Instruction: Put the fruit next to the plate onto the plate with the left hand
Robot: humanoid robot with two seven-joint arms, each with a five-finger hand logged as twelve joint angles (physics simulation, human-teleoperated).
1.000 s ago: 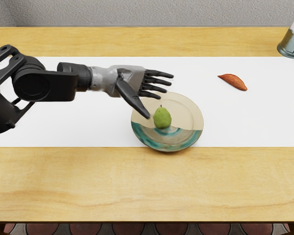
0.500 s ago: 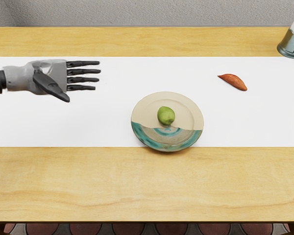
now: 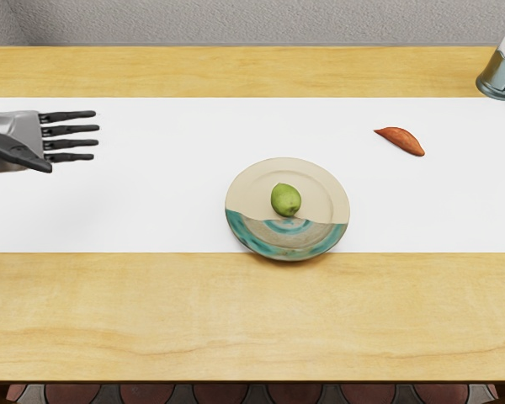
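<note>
Centrally, a green pear (image 3: 286, 199) is seen lying near the middle of a round plate (image 3: 324, 187), which is set on a white strip (image 3: 151, 202) laid across a wooden worktop (image 3: 252, 311). At the far left edge the left hand (image 3: 34, 140) is shown, well apart from the plate, its fingers (image 3: 67, 130) held straight and spread, with nothing grasped. An orange wedge (image 3: 400, 140) is seen on the strip at upper right, and a cup (image 3: 502, 63) in the top right corner.
</note>
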